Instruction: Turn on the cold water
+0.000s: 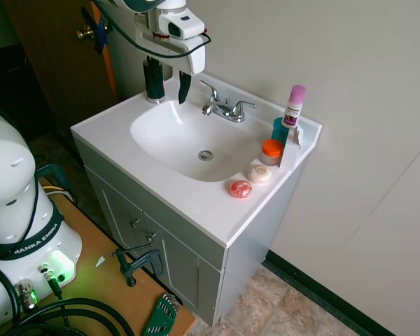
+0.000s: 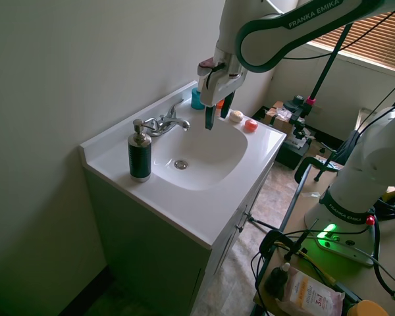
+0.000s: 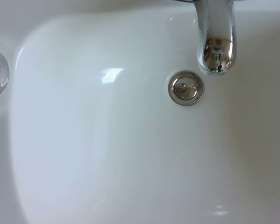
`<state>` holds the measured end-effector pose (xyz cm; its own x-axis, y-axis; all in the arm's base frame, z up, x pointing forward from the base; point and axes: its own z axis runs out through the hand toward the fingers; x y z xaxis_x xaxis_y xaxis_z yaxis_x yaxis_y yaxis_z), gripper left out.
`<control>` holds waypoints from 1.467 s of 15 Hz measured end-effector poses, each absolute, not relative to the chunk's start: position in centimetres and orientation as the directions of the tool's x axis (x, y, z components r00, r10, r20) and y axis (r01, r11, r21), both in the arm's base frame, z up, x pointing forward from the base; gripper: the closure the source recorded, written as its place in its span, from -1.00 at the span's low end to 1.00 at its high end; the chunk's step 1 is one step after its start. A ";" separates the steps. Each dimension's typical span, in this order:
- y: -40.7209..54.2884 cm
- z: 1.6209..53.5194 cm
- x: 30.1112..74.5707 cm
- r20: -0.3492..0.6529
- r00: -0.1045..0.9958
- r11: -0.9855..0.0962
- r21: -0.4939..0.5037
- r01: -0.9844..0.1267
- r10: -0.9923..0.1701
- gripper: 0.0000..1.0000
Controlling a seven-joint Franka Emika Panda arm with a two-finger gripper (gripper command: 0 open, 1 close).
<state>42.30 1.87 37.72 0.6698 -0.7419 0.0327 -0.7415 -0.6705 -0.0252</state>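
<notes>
The small chrome faucet (image 1: 224,110) stands at the back of the white sink (image 1: 196,143). Its cold lever (image 1: 246,106) is the slim one right of the short spout (image 1: 209,108); it also shows in the second exterior view (image 2: 176,106). No water runs. My gripper (image 1: 171,91) (image 2: 217,113) hangs open and empty above the basin's back left, left of the faucet and apart from both levers. The wrist view looks down on the spout (image 3: 216,39) and drain (image 3: 185,87).
A black soap pump bottle (image 2: 139,155) stands on the counter just left of my gripper. At the counter's right end are a pink-capped bottle (image 1: 294,105), a teal cup (image 1: 279,129), an orange-lidded jar (image 1: 271,149) and two round soaps (image 1: 249,182). The wall runs close behind the faucet.
</notes>
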 end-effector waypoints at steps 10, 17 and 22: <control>-6.4 32.8 50.0 0.258 0.439 -0.486 -0.159 -0.859 -0.861 -1.00; -9.2 31.8 56.5 0.392 0.329 -0.443 -0.247 -0.862 -0.859 -1.00; -11.5 30.1 58.3 0.441 0.302 -0.440 -0.253 -0.862 -0.845 -1.00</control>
